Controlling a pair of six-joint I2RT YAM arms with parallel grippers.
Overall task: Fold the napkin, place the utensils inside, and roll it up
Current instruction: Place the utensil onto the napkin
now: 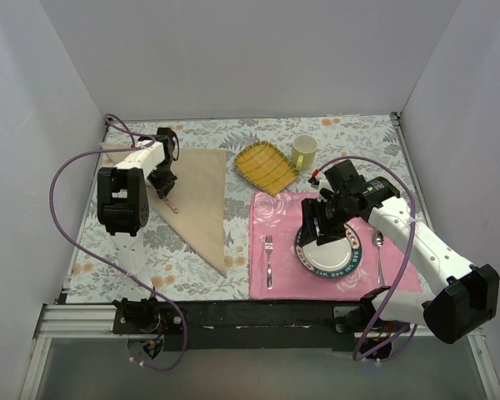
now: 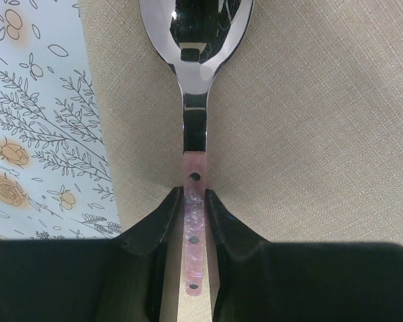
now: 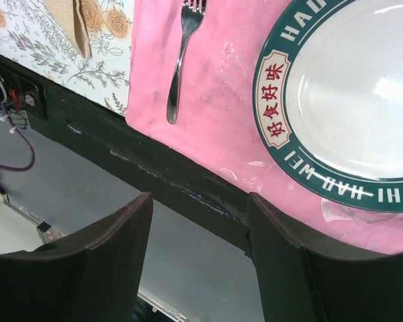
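- Where the napkin (image 1: 202,200) lies on the left side of the table (image 1: 183,258), the left pincer (image 2: 194,201) hangs right over it.
- The napkin is folded into a triangle, with its point toward the near edge.
- The left pincer is almost closed. Its two black fingers (image 2: 162,221) pinch the thin pink handle of a spoon (image 2: 195,100), one finger on each side.
- The shiny bowl of the spoon points away from the fingers, over the tan cloth. I cannot tell if the bowl touches the napkin.
- The right pincer (image 3: 198,201) is partly open. Nothing is between its fingers, and they touch nothing.
- From above, the right pincer hangs over the far left part of the plate (image 1: 354,254).
- The plate sits on the pink mat (image 1: 271,217).
- The fork (image 1: 268,254) lies flat on the mat, just left of the plate, apart from both pincers.
- The other spoon (image 1: 378,250) lies on the mat, just right of the plate.
- A yellow cloth (image 1: 267,167) and a cup (image 1: 303,152) sit side by side at the back, behind the mat.
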